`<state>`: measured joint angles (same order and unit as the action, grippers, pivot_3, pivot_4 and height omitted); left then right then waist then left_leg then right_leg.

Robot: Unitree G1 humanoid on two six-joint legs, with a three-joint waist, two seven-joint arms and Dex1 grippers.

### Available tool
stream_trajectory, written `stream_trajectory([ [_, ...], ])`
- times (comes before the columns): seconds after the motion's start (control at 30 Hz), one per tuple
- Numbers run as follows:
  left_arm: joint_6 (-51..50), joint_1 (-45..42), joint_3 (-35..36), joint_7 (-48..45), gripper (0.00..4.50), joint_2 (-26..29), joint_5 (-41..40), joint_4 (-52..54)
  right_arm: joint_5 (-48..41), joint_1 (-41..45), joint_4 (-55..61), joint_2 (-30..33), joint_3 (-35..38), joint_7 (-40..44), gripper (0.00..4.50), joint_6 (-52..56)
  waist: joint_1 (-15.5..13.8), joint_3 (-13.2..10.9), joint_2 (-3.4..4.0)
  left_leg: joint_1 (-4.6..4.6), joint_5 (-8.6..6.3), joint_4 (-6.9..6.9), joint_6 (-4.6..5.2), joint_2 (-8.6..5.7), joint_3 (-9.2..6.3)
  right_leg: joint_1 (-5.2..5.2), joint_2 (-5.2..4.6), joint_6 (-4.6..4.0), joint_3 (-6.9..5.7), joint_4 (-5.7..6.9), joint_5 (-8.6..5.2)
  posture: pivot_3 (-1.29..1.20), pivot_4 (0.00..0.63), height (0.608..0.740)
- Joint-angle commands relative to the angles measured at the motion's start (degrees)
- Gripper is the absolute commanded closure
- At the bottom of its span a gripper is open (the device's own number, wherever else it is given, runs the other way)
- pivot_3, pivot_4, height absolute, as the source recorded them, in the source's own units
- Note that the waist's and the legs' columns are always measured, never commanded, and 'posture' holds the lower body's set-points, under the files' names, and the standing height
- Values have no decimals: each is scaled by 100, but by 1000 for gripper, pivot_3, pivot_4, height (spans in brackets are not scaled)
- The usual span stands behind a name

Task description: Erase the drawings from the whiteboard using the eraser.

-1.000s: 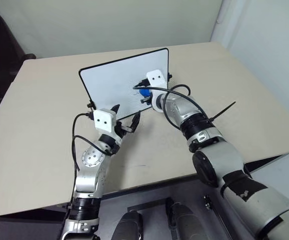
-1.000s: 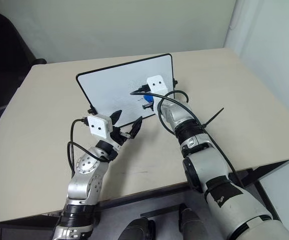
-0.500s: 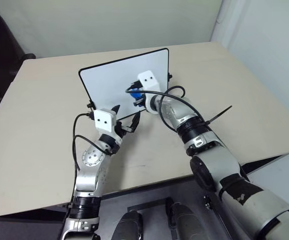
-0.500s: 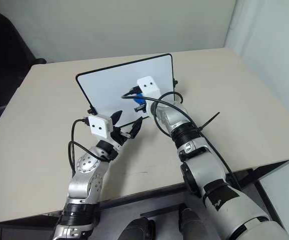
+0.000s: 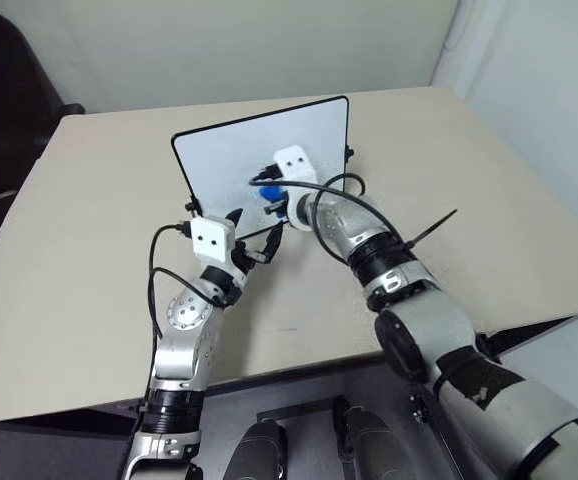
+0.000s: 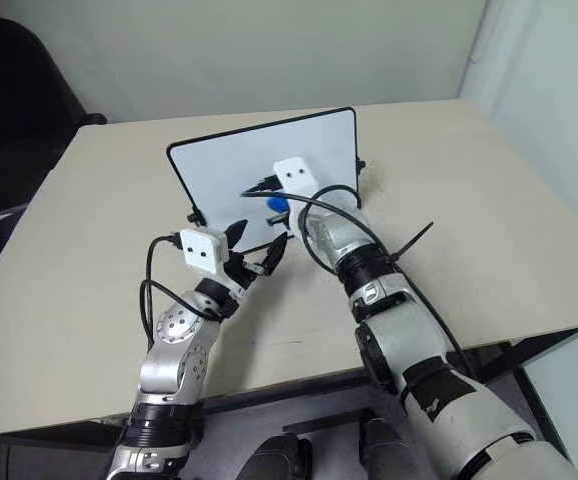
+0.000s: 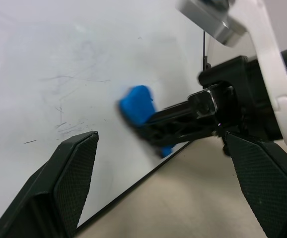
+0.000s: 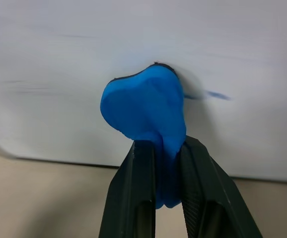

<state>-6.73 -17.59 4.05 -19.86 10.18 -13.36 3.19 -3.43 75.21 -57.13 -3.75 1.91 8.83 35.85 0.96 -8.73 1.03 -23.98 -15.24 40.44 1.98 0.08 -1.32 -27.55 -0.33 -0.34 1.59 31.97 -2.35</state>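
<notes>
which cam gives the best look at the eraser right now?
Right wrist view: the eraser sits large and centred, clamped in the right end effector, tip against the whiteboard. Left wrist view shows it side-on, smaller. The eye views show a small blue spot beside the white camera block.

One whiteboard (image 5: pixel 231 163), one eraser (image 8: pixel 146 109), two grippers (drawings perhaps one faint smear (image 8: pixel 214 94))

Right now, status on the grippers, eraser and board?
Right gripper shut on eraser, pressed to whiteboard. Left gripper open, holding nothing, near the board's lower edge. Faint smears and a short blue streak remain. Nothing in the way.
</notes>
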Motion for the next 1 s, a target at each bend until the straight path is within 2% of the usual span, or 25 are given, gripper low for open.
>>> stream_trajectory([
  [0.03,113,-69,19,-18,0,2,-40,70,-105,316,-234,181,327,-386,4044,-383,-4,0,0,0,0,3,1,-1,1,2,-2,11,0,0,-5,0,150,740],
  [0.3,112,-79,-14,-61,0,8,-34,79,-33,316,23,-68,-19,266,4044,-322,66,-1,-2,3,-1,-1,-1,9,1,-14,12,40,-5,-1,0,0,150,740],
  [0.4,115,-92,-13,-67,0,12,-34,63,20,102,541,-232,-416,824,4044,-183,108,-1,-2,1,-5,-7,-7,8,2,-22,12,24,-5,-2,9,0,150,740],
  [0.5,121,-109,-15,-76,0,19,-33,43,46,-66,914,-292,-602,1007,4044,-26,131,-1,-2,0,-9,-9,-13,7,3,-25,12,2,-4,-3,18,0,150,740],
  [0.63,131,-121,-23,-61,0,11,-24,42,51,-47,824,-197,-467,771,4044,-133,90,-1,-2,-1,-9,-8,-13,6,2,-24,9,-1,-5,-3,13,0,150,740],
  [0.9,137,-139,-12,-57,0,10,-38,31,-244,338,158,335,422,-50,4044,-759,16,-2,-4,-2,-2,9,-2,0,3,-12,1,-18,-2,-2,25,0,150,740],
  [1.0,138,-147,-14,-75,0,18,-44,23,-226,416,-47,502,506,-170,4044,-838,16,-2,-4,-1,-1,15,-1,-2,3,-8,0,23,-2,-2,6,0,150,740],
])
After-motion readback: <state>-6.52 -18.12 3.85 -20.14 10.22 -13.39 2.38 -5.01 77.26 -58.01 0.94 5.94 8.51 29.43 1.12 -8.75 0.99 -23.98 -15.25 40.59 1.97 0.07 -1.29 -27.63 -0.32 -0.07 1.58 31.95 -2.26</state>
